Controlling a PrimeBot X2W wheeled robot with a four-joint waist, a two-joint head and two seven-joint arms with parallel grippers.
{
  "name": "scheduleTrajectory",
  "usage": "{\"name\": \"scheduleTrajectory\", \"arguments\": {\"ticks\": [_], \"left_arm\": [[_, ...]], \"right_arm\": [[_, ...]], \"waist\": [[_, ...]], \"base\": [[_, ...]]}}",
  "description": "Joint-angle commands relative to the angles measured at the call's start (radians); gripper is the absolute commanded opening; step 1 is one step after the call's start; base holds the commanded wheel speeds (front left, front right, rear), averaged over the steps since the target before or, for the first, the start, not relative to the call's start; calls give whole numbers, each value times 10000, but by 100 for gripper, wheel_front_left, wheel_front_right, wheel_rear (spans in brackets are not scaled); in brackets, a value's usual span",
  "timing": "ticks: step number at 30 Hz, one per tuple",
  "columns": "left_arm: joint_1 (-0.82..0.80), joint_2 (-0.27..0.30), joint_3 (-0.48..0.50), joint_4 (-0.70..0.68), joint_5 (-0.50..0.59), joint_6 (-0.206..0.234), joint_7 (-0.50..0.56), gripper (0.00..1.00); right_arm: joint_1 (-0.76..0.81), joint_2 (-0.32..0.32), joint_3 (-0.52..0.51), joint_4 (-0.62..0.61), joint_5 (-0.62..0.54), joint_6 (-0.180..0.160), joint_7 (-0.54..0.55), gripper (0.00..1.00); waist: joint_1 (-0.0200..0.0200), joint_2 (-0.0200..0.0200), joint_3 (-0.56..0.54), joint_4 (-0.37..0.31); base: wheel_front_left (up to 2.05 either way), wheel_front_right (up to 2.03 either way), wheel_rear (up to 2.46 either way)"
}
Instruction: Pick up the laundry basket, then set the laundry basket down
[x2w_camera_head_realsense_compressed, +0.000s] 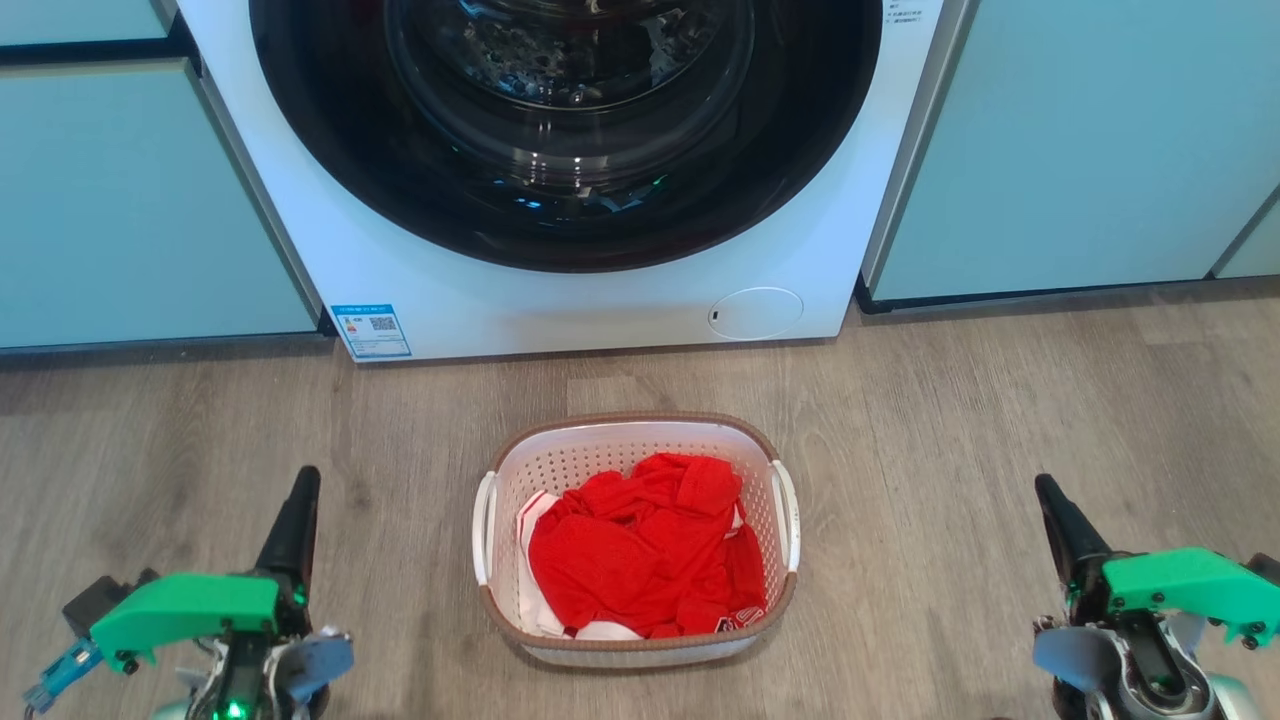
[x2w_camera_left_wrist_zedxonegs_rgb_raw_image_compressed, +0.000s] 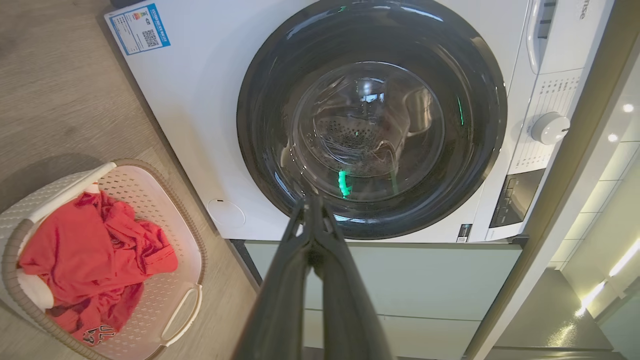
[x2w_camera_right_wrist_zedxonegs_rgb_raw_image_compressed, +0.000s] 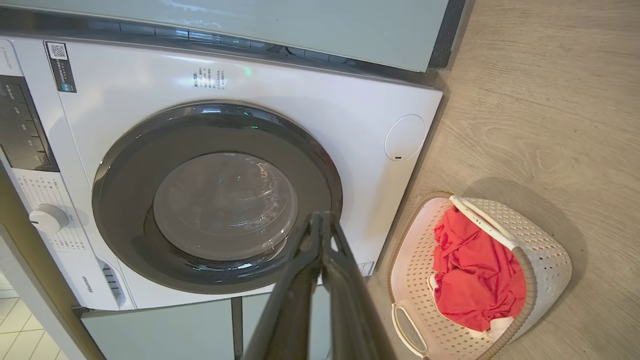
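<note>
Laundry basket (x2w_camera_head_realsense_compressed: 600, 455) upright on wood floor (x2w_camera_head_realsense_compressed: 950, 400), just before washing machine (x2w_camera_head_realsense_compressed: 560, 310), its door shut. Red garment (x2w_camera_head_realsense_compressed: 640, 550) heaped inside, so load sits low, stable. Side handles (x2w_camera_head_realsense_compressed: 485, 528) face outward, one toward each side of me. My left jaws and right jaws pressed shut, empty, flanking basket, well apart from it. Scene fits basket awaiting lift, or set down again.

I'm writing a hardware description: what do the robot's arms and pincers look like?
The left pincer and right pincer each have two long, dark, tapering fingers. Behind each is a bright green bracket with black screws over grey metal wrist parts. A blue plug sticks out beside the left bracket, near a small green light.
</note>
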Motion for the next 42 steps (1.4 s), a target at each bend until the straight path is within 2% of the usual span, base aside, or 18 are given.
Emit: {"name": "scheduleTrajectory", "arguments": {"ticks": [1, 11, 42], "left_arm": [[-603, 128, 433, -281, -348, -124, 124, 0], [-783, 119, 628, -246, -1323, -243, 379, 0], [-791, 54, 720, -243, -1247, -244, 452, 0]], "right_arm": [[-551, -148, 94, -293, 352, 25, 159, 0], [-654, -144, -41, -266, 1299, 27, 410, 0], [-663, -70, -146, -259, 1211, 27, 494, 0]], "waist": [[0, -1, 3, -1], [0, -1, 17, -11], [0, -1, 17, -11]], "base": [[0, 0, 0], [0, 0, 0], [0, 0, 0]]}}
